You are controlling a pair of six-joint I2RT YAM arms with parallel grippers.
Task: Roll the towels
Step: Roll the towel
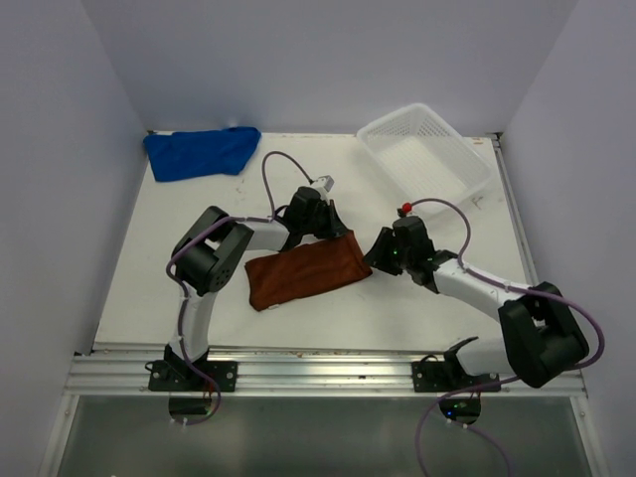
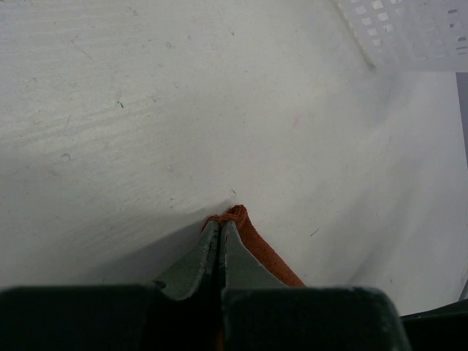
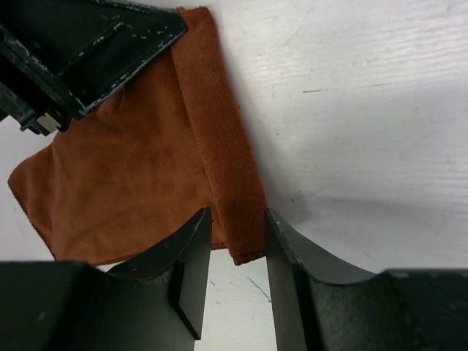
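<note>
Right tool (image 3: 236,217) gapes astride the folded edge of the rust-brown towel (image 3: 131,175); left tool (image 2: 220,227) clamps its corner.

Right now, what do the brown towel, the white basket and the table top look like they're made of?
Brown towel: soft napped cloth, matte, with suede-like fuzz and a limp fold. Basket: white plastic, probably moulded, a stiff mesh of square holes. Table top: white painted board, perhaps wood; matte, with faint grain lines and scuffs.
</note>
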